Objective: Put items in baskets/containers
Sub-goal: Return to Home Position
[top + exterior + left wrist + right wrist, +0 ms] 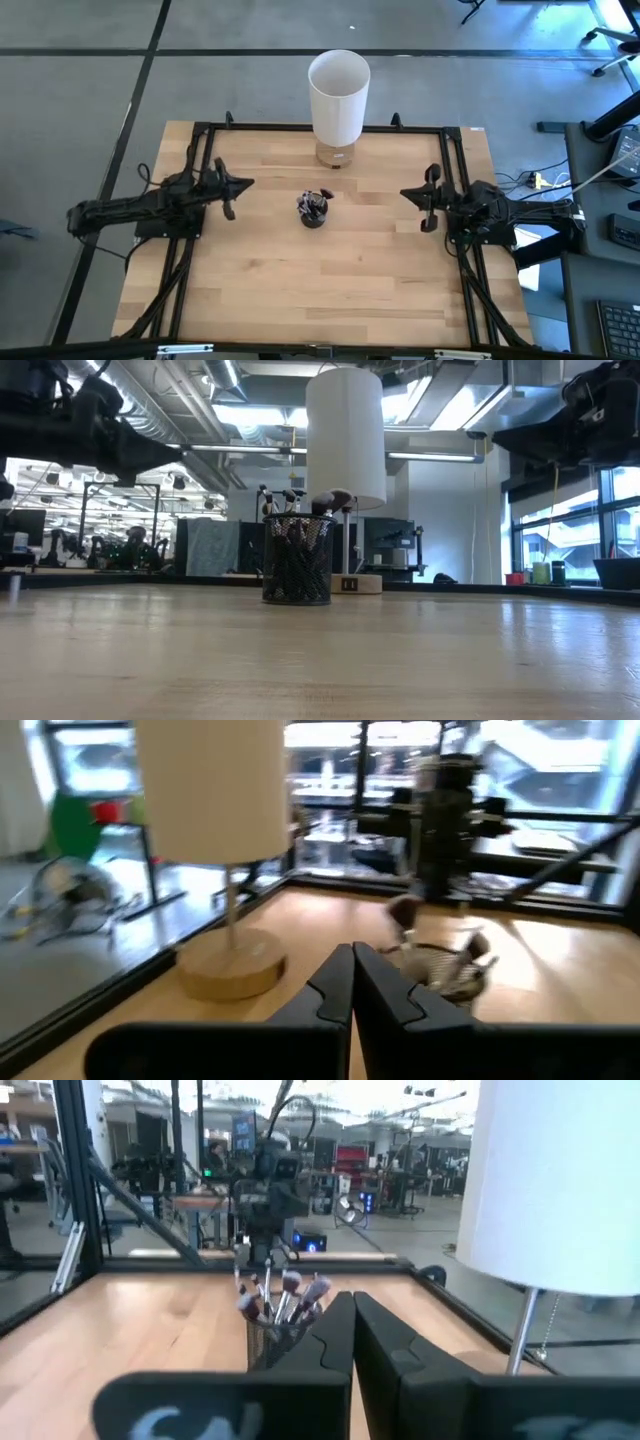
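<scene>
Wooden table, one cup of brushes; two pincers, left pincer, right pincer, closed, empty.

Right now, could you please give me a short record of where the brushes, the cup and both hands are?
Brushes: standing in the cup, bristles up
Cup: upright near the middle of the table, apart from the white cylinder
Left hand: shut, empty, over the table's left side, away from the cup
Right hand: shut, empty, over the table's right side, away from the cup
</scene>
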`<state>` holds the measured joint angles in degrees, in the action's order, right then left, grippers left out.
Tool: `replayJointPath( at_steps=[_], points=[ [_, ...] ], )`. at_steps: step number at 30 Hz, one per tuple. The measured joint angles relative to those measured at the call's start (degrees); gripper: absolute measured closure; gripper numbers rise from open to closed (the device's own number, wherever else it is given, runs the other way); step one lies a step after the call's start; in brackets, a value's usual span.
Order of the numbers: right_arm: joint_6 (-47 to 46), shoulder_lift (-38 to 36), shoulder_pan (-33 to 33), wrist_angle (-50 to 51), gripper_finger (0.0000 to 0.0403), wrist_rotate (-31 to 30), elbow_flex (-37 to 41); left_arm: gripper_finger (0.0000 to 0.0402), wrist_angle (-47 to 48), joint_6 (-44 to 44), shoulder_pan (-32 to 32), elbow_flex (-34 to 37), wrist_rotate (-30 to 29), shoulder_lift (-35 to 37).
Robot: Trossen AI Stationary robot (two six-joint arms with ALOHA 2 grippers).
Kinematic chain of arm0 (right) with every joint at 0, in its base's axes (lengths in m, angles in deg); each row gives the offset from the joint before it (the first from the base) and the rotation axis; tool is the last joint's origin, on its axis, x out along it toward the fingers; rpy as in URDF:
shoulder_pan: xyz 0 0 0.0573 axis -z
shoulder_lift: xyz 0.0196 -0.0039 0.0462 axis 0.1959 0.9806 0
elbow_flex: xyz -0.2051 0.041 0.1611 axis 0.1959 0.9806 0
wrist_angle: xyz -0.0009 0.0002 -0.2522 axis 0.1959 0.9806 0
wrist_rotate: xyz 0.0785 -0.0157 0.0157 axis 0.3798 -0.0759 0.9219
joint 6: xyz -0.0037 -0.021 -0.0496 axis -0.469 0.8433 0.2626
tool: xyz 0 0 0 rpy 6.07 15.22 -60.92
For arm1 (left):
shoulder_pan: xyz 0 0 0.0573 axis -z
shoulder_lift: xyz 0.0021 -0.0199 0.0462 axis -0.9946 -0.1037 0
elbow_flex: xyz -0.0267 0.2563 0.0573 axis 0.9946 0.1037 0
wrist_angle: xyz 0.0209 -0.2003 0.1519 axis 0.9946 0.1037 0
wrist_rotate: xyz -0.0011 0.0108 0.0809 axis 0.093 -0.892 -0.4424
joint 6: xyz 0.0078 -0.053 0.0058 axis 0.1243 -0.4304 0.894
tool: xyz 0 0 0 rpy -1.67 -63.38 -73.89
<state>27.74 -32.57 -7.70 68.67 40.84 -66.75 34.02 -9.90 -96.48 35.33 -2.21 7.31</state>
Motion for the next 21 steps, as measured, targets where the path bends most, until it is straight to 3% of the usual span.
replayJointPath(
  at_steps=[8,15,21],
  points=[
    [-1.1,-0.03,-0.02,-2.29,0.0395,0.61,0.0,0.0399,4.41,1.18,2.0,0.0,-2.12,2.73],
    [-1.12,-0.02,-0.02,1.23,0.0395,0.6,0.0,0.0399,5.5,-1.97,2.01,0.0,4.01,1.31],
    [0.31,-0.02,-0.04,7.56,0.0395,0.56,0.0,0.0389,5.51,-2.75,2.0,0.0,4.28,0.77]
  ],
)
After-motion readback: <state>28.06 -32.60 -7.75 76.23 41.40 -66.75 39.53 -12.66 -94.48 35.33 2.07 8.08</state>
